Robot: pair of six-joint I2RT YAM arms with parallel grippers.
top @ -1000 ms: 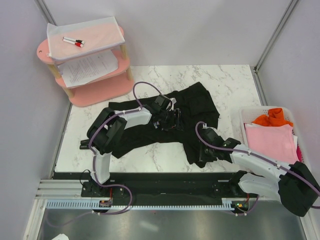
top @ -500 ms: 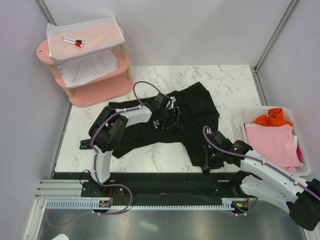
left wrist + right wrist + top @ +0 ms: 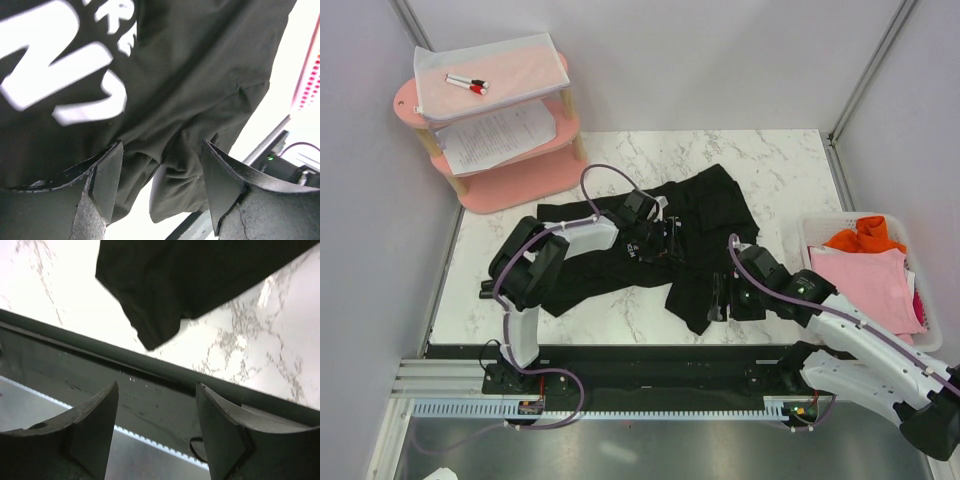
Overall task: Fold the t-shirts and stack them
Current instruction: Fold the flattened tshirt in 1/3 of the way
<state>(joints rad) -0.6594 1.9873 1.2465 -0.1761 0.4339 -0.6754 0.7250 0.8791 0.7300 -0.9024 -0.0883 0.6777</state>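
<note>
The black t-shirt (image 3: 715, 205) lies crumpled on the marble table, its white lettering (image 3: 60, 75) large in the left wrist view. My left gripper (image 3: 670, 238) hovers over the shirt's middle with its jaws apart (image 3: 162, 145), and black cloth (image 3: 175, 65) shows beyond them. My right gripper (image 3: 723, 300) stands open (image 3: 157, 385) at the shirt's near right corner, nothing between its fingers. That loose corner (image 3: 155, 335) lies on the table by the front edge. A pink t-shirt (image 3: 865, 280) and an orange one (image 3: 865, 237) sit in the white basket (image 3: 804, 228) at the right.
A pink shelf unit (image 3: 510, 185) stands at the back left with printed paper sheets (image 3: 500, 135) and markers (image 3: 467, 83) on it. A black rail (image 3: 640, 360) runs along the table's near edge, right below my right gripper.
My right gripper was shut on the black shirt's near corner, lifted it, then opened and let it go. The corner now lies loose. The left gripper has hardly moved.
</note>
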